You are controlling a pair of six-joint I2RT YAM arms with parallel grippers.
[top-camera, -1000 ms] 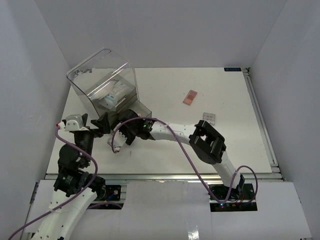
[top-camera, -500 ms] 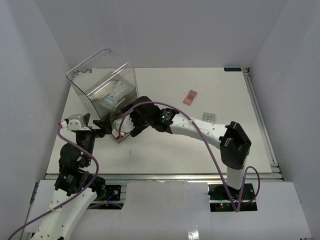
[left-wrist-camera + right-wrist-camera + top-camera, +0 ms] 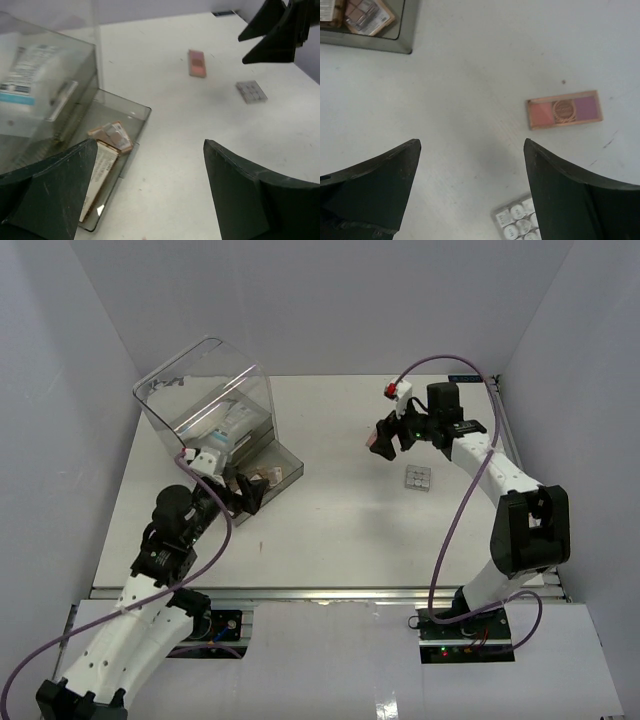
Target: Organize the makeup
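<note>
So the pink palette is found flat on the desk, off to the right-finger side of the right pincer and slightly ahead, not between the fingers. Its long axis is laid roughly along the closing line, so a wrist turn is probably needed. That pincer is spread wide, nothing held. The left pincer, also wide and empty, is moving by the tray, well apart, so the right arm is reckoned nearer.

A big clear plastic box stands at the far left of the white table, turned at an angle to its edges, with its smoky grey drawer pulled out toward the table's middle, and plain white walls on three sides.
</note>
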